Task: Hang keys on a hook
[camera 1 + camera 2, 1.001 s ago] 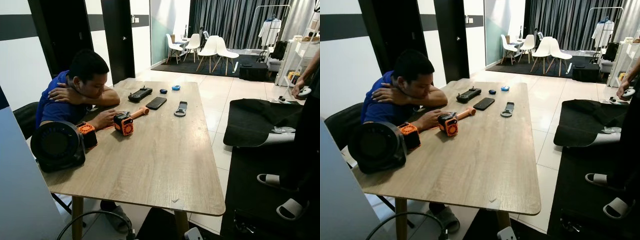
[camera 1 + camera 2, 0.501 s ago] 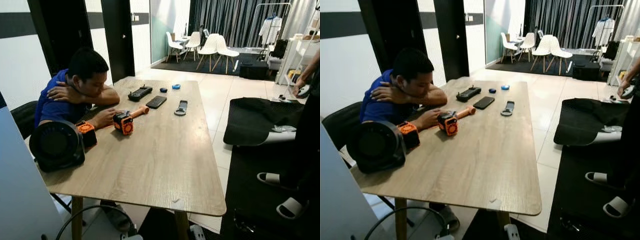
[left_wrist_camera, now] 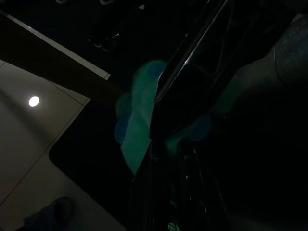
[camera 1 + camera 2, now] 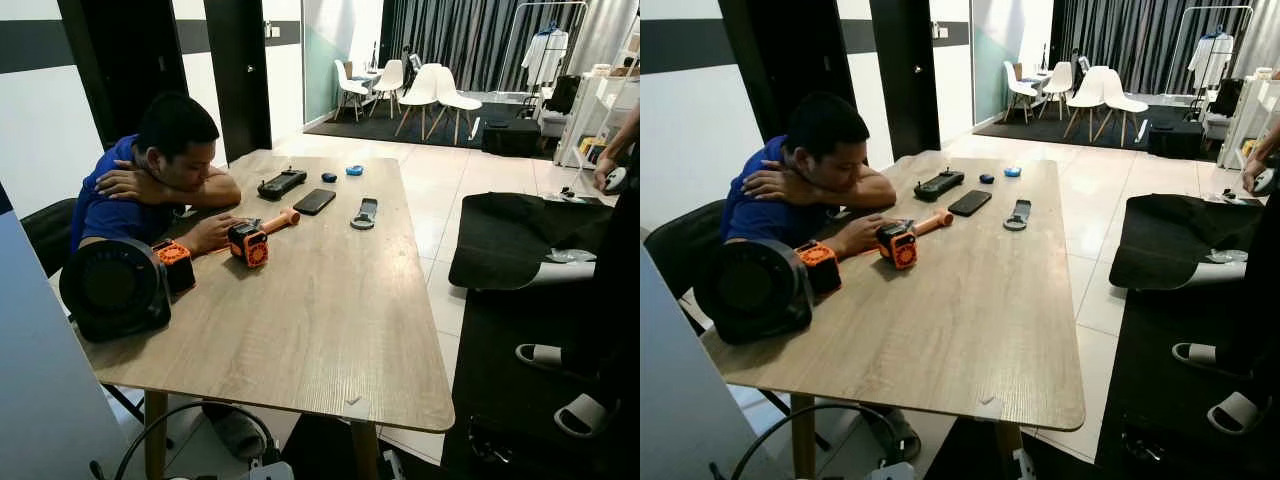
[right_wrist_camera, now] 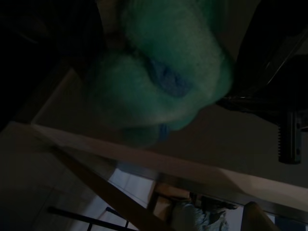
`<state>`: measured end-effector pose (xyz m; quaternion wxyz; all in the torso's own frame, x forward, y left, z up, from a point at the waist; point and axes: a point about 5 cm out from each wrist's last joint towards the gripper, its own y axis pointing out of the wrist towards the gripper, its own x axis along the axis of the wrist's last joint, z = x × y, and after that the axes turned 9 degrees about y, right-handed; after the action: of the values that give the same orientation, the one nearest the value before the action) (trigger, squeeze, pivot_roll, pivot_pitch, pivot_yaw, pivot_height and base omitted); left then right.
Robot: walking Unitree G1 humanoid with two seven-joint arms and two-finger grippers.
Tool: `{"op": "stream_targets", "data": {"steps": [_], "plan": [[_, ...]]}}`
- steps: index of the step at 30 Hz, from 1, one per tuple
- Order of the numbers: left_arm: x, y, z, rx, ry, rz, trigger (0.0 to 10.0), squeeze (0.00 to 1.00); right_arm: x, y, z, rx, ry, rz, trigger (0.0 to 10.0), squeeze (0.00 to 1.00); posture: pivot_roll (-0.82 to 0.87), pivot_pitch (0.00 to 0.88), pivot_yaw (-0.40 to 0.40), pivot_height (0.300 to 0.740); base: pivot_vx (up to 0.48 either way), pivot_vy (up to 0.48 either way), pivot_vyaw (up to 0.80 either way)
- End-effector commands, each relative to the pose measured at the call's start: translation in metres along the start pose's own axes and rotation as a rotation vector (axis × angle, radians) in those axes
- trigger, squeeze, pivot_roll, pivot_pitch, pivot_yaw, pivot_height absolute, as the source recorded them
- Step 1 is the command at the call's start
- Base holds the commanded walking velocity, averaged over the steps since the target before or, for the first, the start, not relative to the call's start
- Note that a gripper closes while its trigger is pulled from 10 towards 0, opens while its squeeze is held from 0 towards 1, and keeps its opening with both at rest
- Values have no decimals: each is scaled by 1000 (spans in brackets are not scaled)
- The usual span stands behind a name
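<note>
We look down on a wooden table [image 4: 330,310] where a seated person [image 4: 150,185] leans, one hand at an orange device [image 4: 247,243]. Farther along lie a black phone [image 4: 314,201], a controller [image 4: 282,183] and a dark strap with a ring [image 4: 364,214] (possibly the keys, too small to tell). Both wrist views are dark, so we cannot tell either gripper's state.
</note>
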<state>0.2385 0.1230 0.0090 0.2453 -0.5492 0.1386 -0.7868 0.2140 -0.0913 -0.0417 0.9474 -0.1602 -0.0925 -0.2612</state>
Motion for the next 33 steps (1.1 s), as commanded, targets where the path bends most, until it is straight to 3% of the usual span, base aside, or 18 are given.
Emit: {"op": "stream_targets", "data": {"steps": [1,2,3,4,5,23,24,25,27,28,29,30,33], "plan": [[9,2,9,25,33,-46,0,0,-8,4,2,13,29,36,5608,0,67,26,14,740,0,0,0],[9,2,9,25,32,-46,0,0,-7,3,2,14,36,34,3922,0,67,26,14,740,0,0,0],[9,2,9,25,32,-46,0,0,-7,3,2,16,43,30,1176,0,67,26,14,740,0,0,0],[9,2,9,25,32,-46,0,0,-7,3,2,16,43,30,1176,0,67,26,14,740,0,0,0],[9,2,9,26,32,-46,0,0,-7,3,2,18,50,27,0,0,67,26,14,740,0,0,0],[7,-1,12,62,14,-39,0,0,-4,0,2,26,66,12,0,0,64,29,15,740,0,0,0],[6,-1,13,75,9,-32,8745,51,-4,0,2,27,66,11,0,0,64,29,15,740,0,0,0],[6,-1,16,101,-2,-35,10000,122,-4,1,2,27,66,11,0,0,65,28,15,740,0,0,0],[6,-1,17,119,-10,-38,10000,122,-4,1,2,28,66,11,0,0,65,28,15,740,0,0,0],[7,-1,18,127,-16,-39,10000,545,-4,1,2,28,66,11,0,0,65,28,15,740,0,0,0],[7,-1,18,127,-16,-39,10000,545,-4,1,2,28,66,11,0,0,65,28,15,740,0,0,0],[7,-2,19,134,-25,-42,10000,1000,-4,1,2,29,67,9,0,0,65,28,16,740,0,0,0],[7,-2,20,137,-30,-44,10000,1000,-4,1,3,30,70,7,0,0,64,28,17,740,0,0,0]]}}
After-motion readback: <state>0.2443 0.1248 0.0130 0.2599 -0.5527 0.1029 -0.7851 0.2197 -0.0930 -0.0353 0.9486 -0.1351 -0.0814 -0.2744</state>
